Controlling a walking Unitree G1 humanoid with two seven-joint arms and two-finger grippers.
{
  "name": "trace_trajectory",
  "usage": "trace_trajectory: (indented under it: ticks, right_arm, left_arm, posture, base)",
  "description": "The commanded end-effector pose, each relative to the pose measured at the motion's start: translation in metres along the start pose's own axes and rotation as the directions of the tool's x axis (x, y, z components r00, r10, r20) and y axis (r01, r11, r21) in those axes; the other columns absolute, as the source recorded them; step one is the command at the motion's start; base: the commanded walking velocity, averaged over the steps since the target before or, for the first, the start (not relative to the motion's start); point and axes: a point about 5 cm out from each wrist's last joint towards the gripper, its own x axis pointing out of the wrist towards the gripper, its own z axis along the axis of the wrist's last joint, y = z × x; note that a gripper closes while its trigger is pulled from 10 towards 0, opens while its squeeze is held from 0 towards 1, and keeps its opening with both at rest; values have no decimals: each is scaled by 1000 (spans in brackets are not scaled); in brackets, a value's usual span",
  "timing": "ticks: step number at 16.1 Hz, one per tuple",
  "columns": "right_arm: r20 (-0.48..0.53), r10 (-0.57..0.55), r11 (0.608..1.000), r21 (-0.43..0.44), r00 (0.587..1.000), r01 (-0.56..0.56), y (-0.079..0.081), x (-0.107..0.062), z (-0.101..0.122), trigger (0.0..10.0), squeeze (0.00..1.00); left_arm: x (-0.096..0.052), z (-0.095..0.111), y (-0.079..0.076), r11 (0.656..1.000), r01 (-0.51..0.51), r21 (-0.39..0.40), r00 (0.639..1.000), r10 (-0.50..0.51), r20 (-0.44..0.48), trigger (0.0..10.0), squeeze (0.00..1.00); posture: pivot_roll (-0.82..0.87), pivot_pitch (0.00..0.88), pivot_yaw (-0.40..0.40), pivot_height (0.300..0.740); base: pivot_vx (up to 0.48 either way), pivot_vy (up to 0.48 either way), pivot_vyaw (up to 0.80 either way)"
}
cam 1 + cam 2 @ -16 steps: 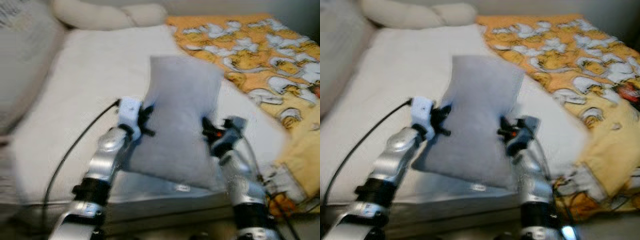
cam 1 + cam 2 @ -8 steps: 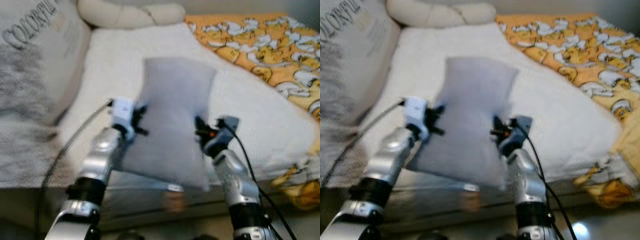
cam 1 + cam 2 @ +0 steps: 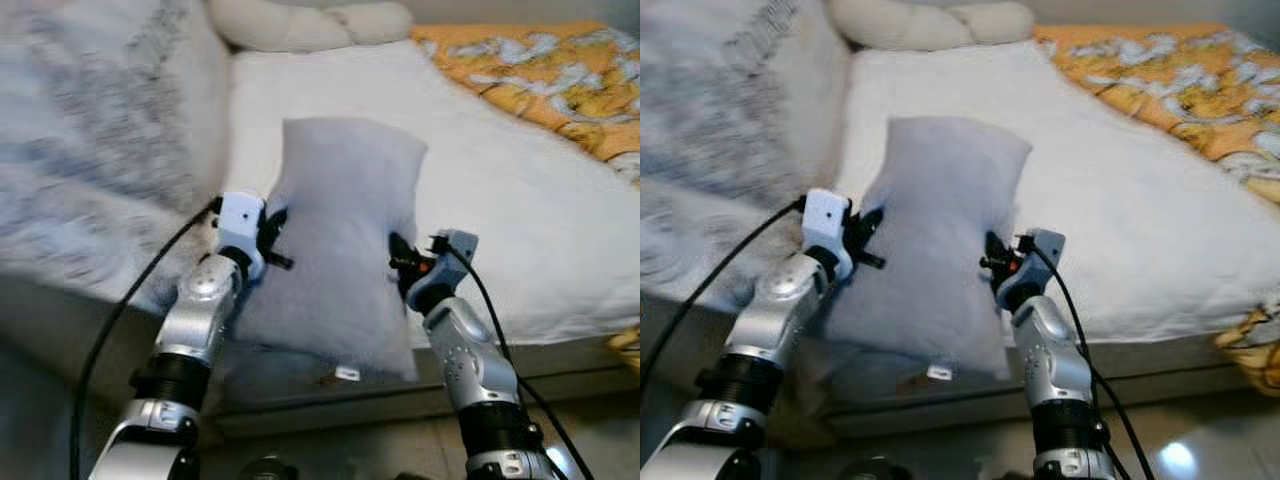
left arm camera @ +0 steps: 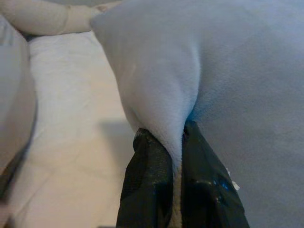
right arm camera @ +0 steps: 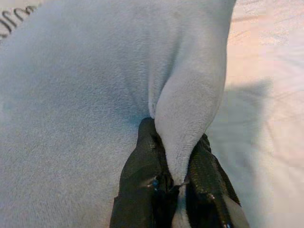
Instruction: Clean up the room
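Showing a two-armed hold: a grey pillow (image 3: 345,255) hangs upright between both arms, raised in front of the near edge of a bed (image 3: 520,230) covered by a white sheet. The left end effector (image 3: 272,228) pinches the pillow's left edge about halfway up; in the left wrist view, its two black fingers (image 4: 147,185) are closed on a fold of the grey fabric. The right end effector (image 3: 398,262) grips the opposite edge slightly lower; in the right wrist view, its fingers (image 5: 142,180) are likewise clenched on a pinched ridge of the pillow. A small white label (image 3: 347,374) sits at the pillow's lower edge, which hangs in front of the mattress side. On the left of the bed lies a large pale cushion (image 3: 100,130) with grey markings, blurred. A cream knotted bolster (image 3: 310,22) rests along the far edge of the bed. An orange blanket (image 3: 540,70) with a white pattern covers the far right part of the bed. Black cables (image 3: 130,310) run along both silver arms.
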Motion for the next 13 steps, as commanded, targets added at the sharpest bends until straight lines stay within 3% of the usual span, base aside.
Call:
trace_trajectory:
  ticks: [1,5,13]
  right_arm:
    - [28,-14,1000,-8,1000,15,-6,-1,9,10000,0]
    - [36,-14,1000,-25,999,15,-5,0,10,10000,0]
    - [42,-20,999,-43,999,22,-6,1,12,10000,0]
  left_arm:
    - [4,14,-3,1000,-1,16,998,0,61,10000,0]
    - [4,17,-2,1000,9,19,997,-11,75,10000,0]
    - [7,19,-6,1000,24,17,996,-26,86,10000,0]
  posture:
    - [-16,0,35,740]
    - [-15,0,34,740]
    - [-24,0,36,740]
  base:
    - [0,0,0]
    - [0,0,0]
    - [346,0,0]
